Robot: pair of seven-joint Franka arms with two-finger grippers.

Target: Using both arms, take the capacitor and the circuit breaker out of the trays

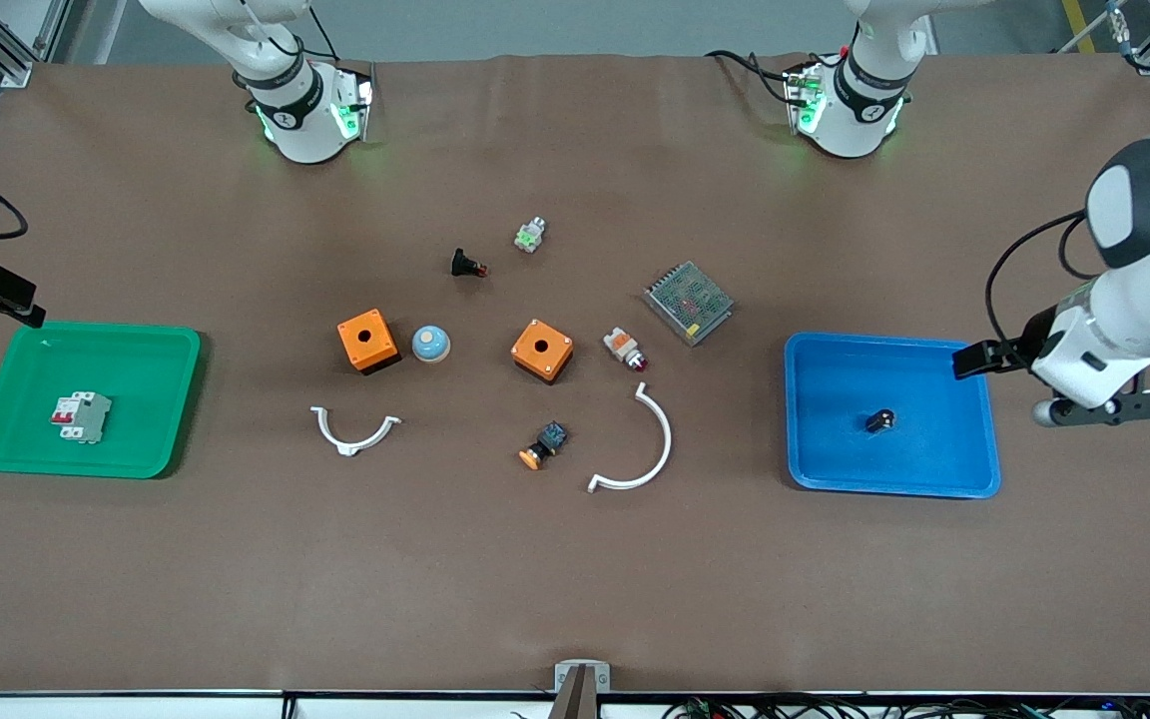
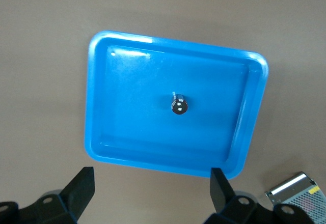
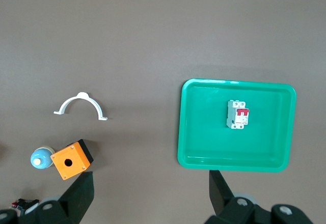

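I see the brown table (image 1: 575, 579) w/ two trays: blue tray (image 1: 974, 419) toward the left arm's end, green tray (image 1: 151, 350) toward the right arm's end. Left gripper (image 2: 152, 193) hangs up in the air over the table just beside the blue tray; fingers (image 2: 81, 186) spread apart, nothing between. Right gripper (image 3: 151, 196) hangs over the table by the green tray's edge; fingers apart, empty. Between the trays I see a metal mesh power supply (image 1: 688, 302), two orange boxes (image 1: 367, 341) (image 1: 542, 351) and two white curved clips (image 1: 354, 429) (image 1: 640, 446). Breaker (image 1: 80, 416) lies flat in the green tray, red levers up. Capacitor (image 1: 880, 420) lies approx. mid blue tray, clear of the walls.
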